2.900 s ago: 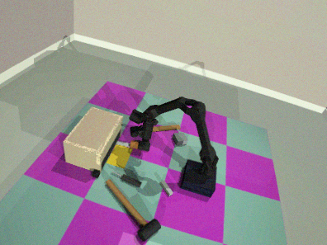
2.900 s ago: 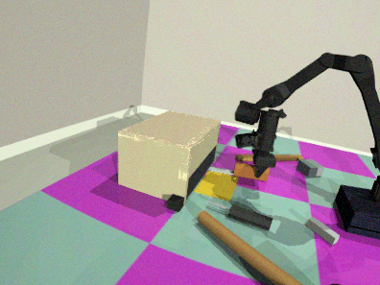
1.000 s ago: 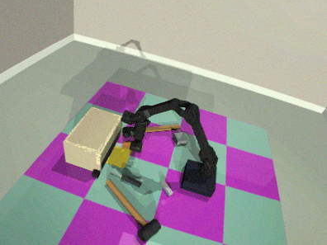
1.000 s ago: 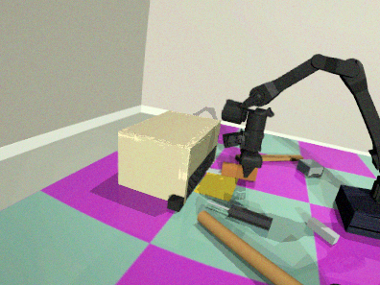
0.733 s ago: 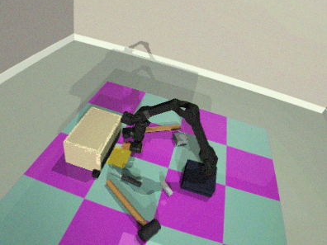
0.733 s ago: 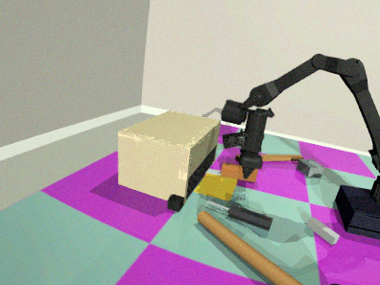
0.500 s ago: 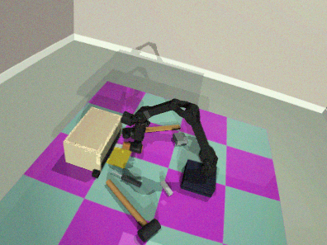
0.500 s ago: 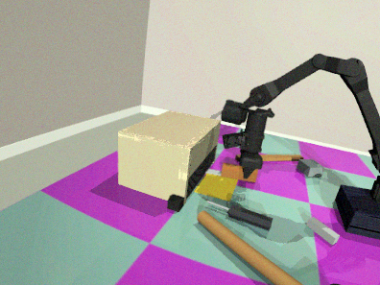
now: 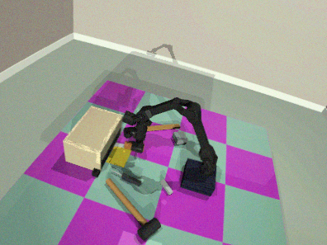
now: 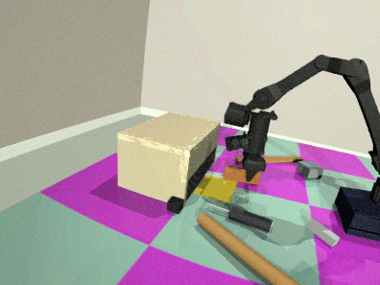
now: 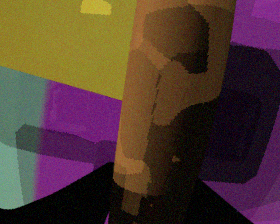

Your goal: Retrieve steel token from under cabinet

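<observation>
The gripper, partly closed, had hold of the orange-brown bar; beside it, toward the cabinet, lay the yellow area (the token I could not see).

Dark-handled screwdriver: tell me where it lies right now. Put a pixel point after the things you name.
In the top and exterior views, the dark-handled screwdriver (image 9: 131, 178) (image 10: 249, 220) lies on the checkered surface, between the yellow marked area (image 9: 119, 157) (image 10: 218, 189) (image 11: 60, 45) and the mallet's wooden handle (image 9: 125, 201) (image 10: 246, 251).

One cabinet, one arm, one black-headed hammer, one screwdriver, one yellow area
</observation>
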Controlling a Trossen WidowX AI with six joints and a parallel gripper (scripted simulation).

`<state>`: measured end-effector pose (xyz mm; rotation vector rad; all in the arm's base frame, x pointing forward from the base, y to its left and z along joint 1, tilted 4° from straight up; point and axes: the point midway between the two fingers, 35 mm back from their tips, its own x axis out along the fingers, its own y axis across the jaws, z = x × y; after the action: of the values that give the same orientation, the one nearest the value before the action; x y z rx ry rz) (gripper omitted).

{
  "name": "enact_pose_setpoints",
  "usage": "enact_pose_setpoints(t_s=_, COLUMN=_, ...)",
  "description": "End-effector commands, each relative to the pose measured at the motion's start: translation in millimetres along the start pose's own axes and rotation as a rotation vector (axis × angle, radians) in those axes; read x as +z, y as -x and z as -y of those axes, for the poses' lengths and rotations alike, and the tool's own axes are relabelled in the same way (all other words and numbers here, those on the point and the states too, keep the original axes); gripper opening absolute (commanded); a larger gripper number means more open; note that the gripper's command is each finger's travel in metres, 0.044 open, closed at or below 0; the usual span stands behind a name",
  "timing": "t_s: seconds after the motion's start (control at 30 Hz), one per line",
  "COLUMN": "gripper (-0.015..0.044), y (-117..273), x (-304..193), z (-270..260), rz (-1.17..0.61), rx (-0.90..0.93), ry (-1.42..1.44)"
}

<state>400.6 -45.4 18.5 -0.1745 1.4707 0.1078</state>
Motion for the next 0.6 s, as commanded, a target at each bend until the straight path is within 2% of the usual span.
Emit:
enact_pose_setpoints(t_s=0.0, gripper=0.0, y=-1, x=-5, z=0, rz=0.0, rx=0.005, ry=0.007)
enact_pose_setpoints(t_s=0.57, gripper=0.0, y=-1, x=-22, z=0, rz=-0.001, rx=0.004, ry=0.007)
